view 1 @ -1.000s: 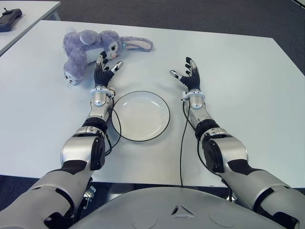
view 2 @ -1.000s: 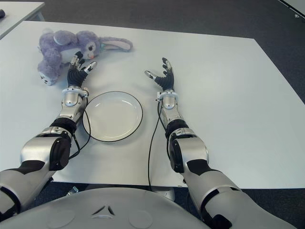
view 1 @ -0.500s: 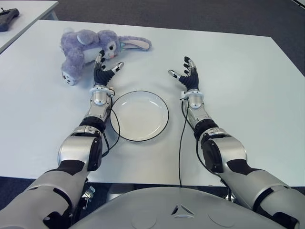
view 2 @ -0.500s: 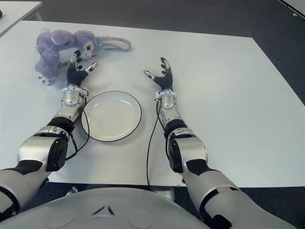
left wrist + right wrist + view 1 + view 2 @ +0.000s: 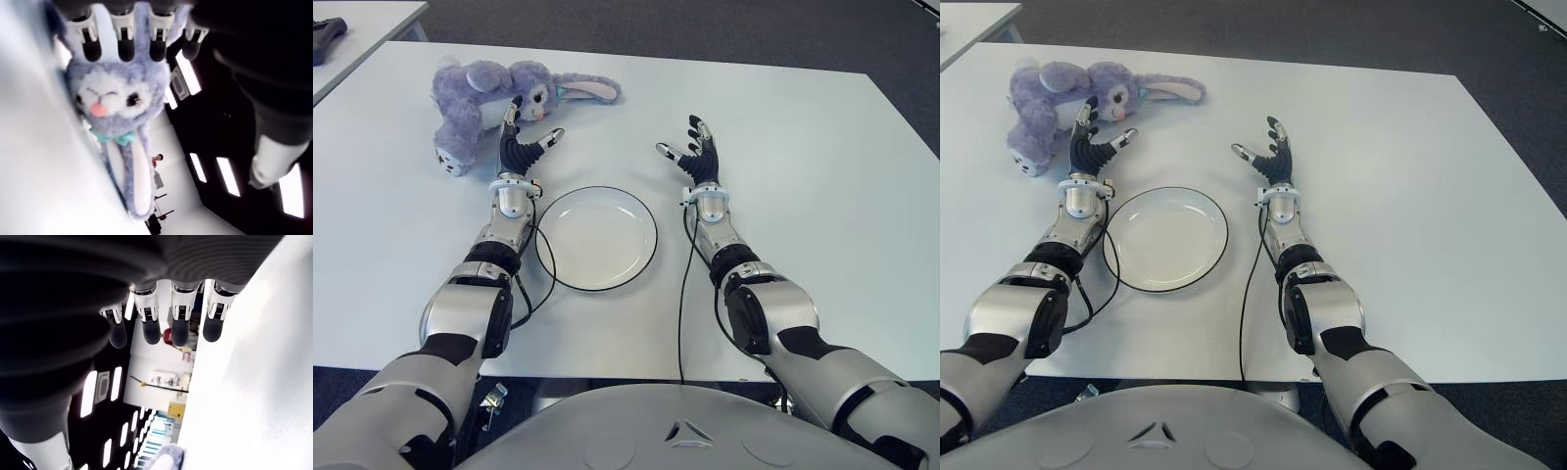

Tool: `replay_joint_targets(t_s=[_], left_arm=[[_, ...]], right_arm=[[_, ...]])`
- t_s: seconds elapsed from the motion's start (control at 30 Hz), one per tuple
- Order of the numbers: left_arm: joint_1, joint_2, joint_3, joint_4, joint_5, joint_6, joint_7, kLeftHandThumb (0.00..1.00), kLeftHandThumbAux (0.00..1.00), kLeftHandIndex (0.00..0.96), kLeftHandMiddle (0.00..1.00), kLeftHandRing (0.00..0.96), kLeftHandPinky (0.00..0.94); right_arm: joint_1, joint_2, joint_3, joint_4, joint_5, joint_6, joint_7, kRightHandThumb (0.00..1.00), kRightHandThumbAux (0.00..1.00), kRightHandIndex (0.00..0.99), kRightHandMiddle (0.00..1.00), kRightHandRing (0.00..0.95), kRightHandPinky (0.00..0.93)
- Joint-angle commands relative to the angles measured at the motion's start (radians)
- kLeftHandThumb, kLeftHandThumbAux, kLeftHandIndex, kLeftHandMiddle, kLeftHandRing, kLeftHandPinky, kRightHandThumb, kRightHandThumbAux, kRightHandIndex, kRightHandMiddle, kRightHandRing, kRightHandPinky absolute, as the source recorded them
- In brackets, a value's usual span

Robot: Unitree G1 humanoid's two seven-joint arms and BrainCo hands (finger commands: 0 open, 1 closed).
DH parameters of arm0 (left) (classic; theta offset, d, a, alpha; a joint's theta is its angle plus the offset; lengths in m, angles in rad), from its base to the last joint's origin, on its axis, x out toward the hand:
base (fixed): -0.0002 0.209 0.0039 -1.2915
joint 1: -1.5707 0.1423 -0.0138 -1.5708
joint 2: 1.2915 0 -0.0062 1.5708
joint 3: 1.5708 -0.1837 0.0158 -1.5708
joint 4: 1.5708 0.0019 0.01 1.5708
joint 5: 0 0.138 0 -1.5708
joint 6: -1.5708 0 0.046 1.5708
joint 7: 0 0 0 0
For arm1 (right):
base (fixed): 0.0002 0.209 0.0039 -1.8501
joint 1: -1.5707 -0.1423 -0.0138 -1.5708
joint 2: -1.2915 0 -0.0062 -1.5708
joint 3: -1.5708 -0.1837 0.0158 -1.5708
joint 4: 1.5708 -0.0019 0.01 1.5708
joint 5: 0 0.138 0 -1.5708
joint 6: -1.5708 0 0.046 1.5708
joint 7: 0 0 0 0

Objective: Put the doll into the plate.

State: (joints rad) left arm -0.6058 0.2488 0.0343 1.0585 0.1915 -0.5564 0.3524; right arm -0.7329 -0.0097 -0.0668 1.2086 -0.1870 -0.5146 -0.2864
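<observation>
— While the doll (image 5: 499,93) is lying out by the far left corner of the surface (image 5: 822,176), how much of your job would you call done?

— None of the real work yet, as I judge it. The plate (image 5: 596,238) sits bare near the front edge of the surface, between my two forearms, and the doll is well apart from it, farther out and to my left. I have nothing in either hand.

— Where is your left hand, then?

— My left hand (image 5: 521,144) is up close to the doll, just on the near side of its head, fingers spread and empty. My wrist view shows my fingertips (image 5: 126,46) right at the chin end of its head; whether they touch the fur I cannot tell. What remains is the grasp, the lift, the carry back toward me and the release over the plate.

— And the right one?

— My right hand (image 5: 695,157) shows to the right of the plate, toward the middle of the surface, fingers spread, holding nothing.

— How does the doll lie?

— On its side, long axis running roughly along the far edge. The long ears (image 5: 592,91) point toward the right edge, the head (image 5: 540,95) is in the middle, and the body curls back toward the left edge with a foot (image 5: 448,160) turned toward me.
</observation>
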Motion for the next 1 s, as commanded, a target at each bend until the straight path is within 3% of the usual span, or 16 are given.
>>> replay_joint_targets(t_s=[0.03, 0.83, 1.0], left_arm=[[0.116, 0.015, -0.030, -0.005, 0.047, -0.007, 0.032, 0.051, 0.643, 0.000, 0.007, 0.000, 0.000], [0.043, 0.093, -0.039, -0.020, 0.079, 0.010, 0.050, 0.084, 0.610, 0.000, 0.000, 0.000, 0.000], [0.015, 0.130, -0.091, -0.034, 0.183, 0.059, 0.138, 0.108, 0.585, 0.000, 0.019, 0.010, 0.002]], right_arm=[[0.208, 0.026, -0.008, 0.140, 0.009, 0.109, 0.020, 0.034, 0.750, 0.103, 0.093, 0.085, 0.100], [0.207, 0.030, -0.012, 0.140, 0.010, 0.104, 0.014, 0.046, 0.766, 0.107, 0.103, 0.094, 0.104], [0.207, 0.029, -0.008, 0.141, 0.006, 0.106, 0.015, 0.044, 0.765, 0.109, 0.105, 0.096, 0.103]])
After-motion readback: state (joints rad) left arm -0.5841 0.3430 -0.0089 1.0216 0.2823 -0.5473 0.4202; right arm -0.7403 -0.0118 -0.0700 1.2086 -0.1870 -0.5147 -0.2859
